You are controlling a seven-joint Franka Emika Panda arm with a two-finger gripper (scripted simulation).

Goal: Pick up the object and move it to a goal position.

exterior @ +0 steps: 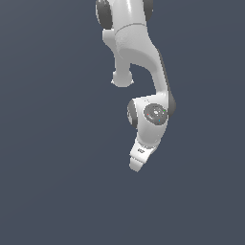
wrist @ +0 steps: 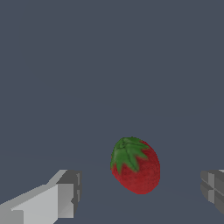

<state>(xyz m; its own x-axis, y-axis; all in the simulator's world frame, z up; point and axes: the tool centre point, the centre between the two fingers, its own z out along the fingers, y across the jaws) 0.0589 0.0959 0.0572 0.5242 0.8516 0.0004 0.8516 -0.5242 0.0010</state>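
Wrist view, nearest: the gripper [wrist: 140, 192] is holding its two fingers [wrist: 65, 197] spread wide apart, one at each side of the picture, neither touching anything. Between them, slightly beyond the tips, the strawberry [wrist: 135, 165] is lying tilted on the surface [wrist: 109, 65], its green cap turned partly toward the camera. The surface is showing as plain, flat dark blue-grey, filling the whole background with no edge or wall visible. Exterior view: the white arm [exterior: 139, 52] is reaching down from the top edge, ending in the gripper [exterior: 137, 165]; here the strawberry is not showing, and the finger spacing cannot be judged.
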